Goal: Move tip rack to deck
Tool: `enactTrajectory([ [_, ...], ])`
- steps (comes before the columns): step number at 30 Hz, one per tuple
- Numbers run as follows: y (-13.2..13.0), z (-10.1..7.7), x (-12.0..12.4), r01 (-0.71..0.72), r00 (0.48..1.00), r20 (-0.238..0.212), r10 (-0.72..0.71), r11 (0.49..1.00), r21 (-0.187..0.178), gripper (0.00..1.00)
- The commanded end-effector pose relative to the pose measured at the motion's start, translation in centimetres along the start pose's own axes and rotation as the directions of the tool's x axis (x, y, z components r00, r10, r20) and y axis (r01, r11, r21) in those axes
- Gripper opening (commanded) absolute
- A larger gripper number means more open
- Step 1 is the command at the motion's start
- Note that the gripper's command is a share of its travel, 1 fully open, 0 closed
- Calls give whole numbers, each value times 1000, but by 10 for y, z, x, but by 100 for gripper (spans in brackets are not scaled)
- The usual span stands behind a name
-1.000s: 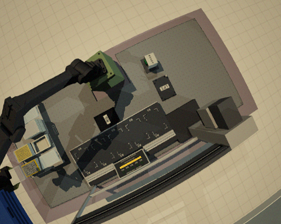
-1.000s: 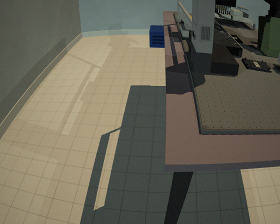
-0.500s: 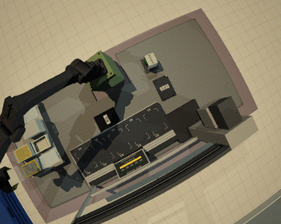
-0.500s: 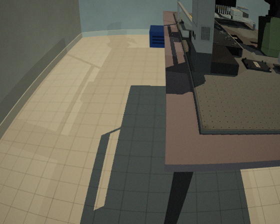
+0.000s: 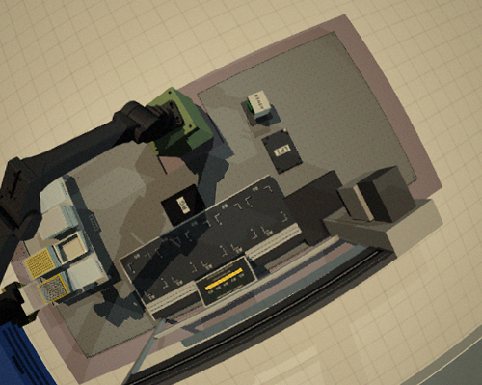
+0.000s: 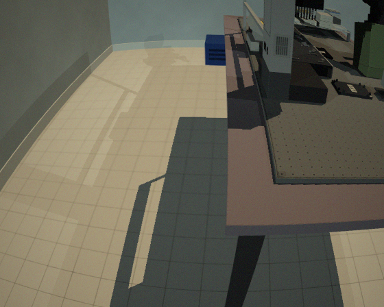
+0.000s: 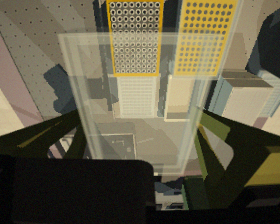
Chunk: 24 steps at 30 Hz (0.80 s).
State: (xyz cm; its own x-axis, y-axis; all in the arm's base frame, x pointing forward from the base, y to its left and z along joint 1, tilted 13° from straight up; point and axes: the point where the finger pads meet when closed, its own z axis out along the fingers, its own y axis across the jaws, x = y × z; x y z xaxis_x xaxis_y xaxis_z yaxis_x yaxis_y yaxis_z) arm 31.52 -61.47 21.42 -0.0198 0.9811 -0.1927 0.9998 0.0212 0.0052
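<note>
In the wrist view my gripper (image 7: 140, 111) is shut on a clear rack cover (image 7: 85, 90) and holds it flat above the shelf. Past the cover's far end stands an uncovered yellow rack full of tips (image 7: 135, 37) (image 5: 54, 288), pale rings on grey. Beside it an empty yellow rack (image 5: 40, 262) shows dark holes. In the top view my gripper (image 5: 18, 299) hangs at the shelf's near-left corner. The liquid handler's deck (image 5: 208, 236) with its corner brackets lies in the middle of the table, with nothing on it.
Several pale covered racks and blocks (image 5: 55, 210) (image 7: 235, 100) and an open tan-floored piece (image 5: 73, 247) crowd the shelf. Two black nests (image 5: 183, 204) (image 5: 282, 150) and the READY key (image 5: 259, 104) lie near the arm's green base (image 5: 180, 125). A blue bin (image 5: 7, 360) stands on the floor.
</note>
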Motion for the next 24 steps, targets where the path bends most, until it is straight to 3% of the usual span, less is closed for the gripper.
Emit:
enactTrajectory([
  [1,13,-48,3,0,996,90,4,999,-45,0],
  [24,9,-37,107,0,997,82,4,999,-46,0],
])
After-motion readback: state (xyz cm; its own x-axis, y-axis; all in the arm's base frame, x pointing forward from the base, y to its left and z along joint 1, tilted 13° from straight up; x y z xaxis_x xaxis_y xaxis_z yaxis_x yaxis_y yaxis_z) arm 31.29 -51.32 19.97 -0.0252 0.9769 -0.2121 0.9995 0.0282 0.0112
